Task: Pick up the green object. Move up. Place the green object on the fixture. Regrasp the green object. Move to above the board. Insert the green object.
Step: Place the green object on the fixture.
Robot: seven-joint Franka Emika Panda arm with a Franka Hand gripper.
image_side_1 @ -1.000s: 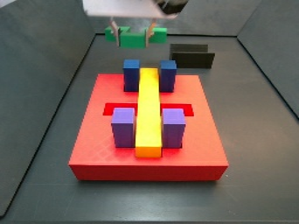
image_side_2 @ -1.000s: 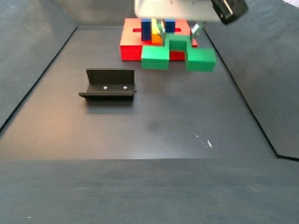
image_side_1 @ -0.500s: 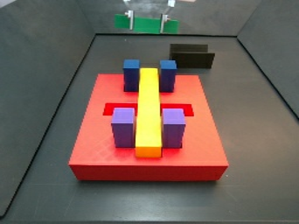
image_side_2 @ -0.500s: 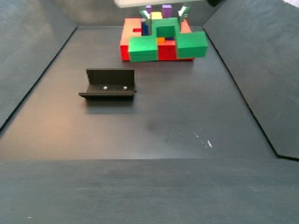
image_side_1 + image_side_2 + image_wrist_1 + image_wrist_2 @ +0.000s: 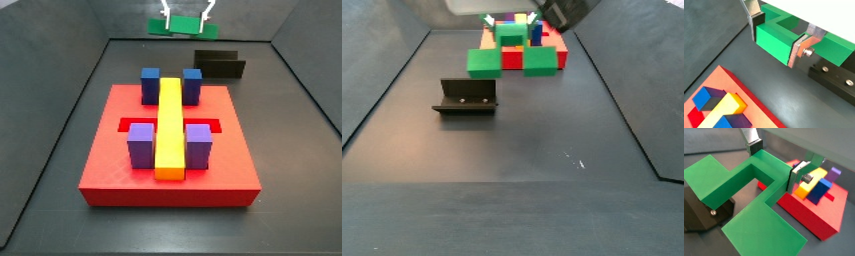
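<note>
Your inventory, near to far in a side view:

- One board [image 5: 120, 175], red, on the dark floor. It carries one yellow bar [image 5: 170, 128], two purple blocks [image 5: 142, 146] and two blue blocks [image 5: 151, 80].
- One fixture [image 5: 221, 65], black, beyond the board.
- One green object [image 5: 175, 28], raised clear of the floor at the far end (arch-shaped, two legs and a middle cube).
- One pincer [image 5: 779, 36], clenched on that green object; its two silver fingers [image 5: 805, 46] press the middle cube from either side.
</note>
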